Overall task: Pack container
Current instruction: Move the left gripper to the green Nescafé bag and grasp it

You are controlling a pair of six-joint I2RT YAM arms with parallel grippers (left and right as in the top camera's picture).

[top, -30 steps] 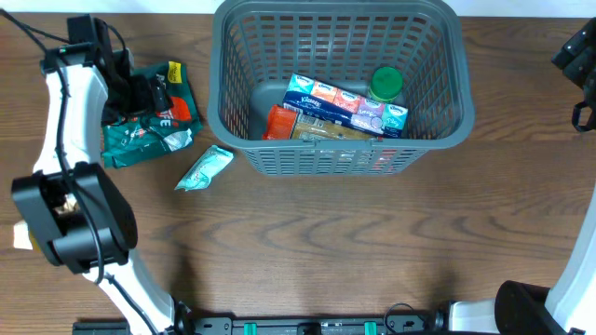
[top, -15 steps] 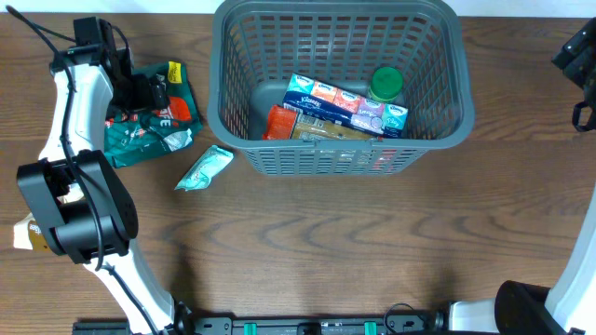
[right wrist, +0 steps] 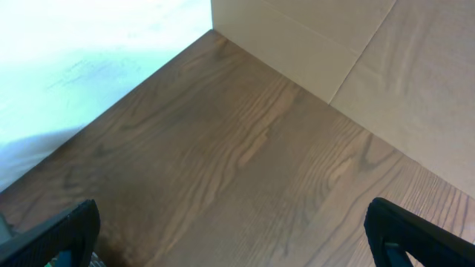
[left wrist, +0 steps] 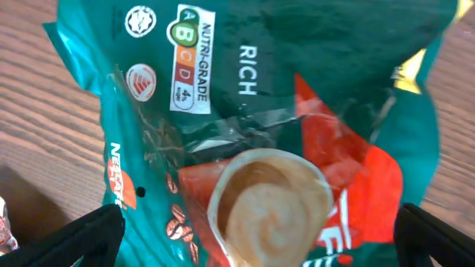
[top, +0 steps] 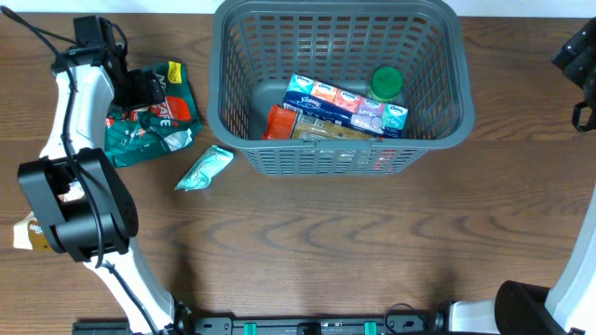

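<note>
**Basket part-filled, at least two packs left outside**

The container (top: 335, 158) sits at the far middle of the wooden table (top: 372, 242), upright, its grey lattice walls open to the top. Three things already lie along its near wall: a row of Kleenex tissue packs (top: 346, 104), a green-lidded jar (top: 386, 84) behind their right end, and an orange and pale packet (top: 331, 133) tight against the front lattice.

Outside, to the basket's left, you have a small teal packet (top: 205, 167) lying near its front corner, and further left a green Nescafé coffee bag (top: 154, 126), crumpled and flat on the wood. A yellowish item (top: 23, 234) peeks out by the left arm's elbow; you cannot tell what it is.

Your left gripper (top: 138, 91) hangs over the coffee bag with its jaws spread wide, holding nothing; the wrist view shows the bag (left wrist: 245, 133) filling the space between the fingertips. Your right gripper (top: 579, 88) is parked at the table's right edge, released and empty.

By this judgement the packing is roughly two-thirds done: the coffee bag looks next, then the teal packet.
</note>
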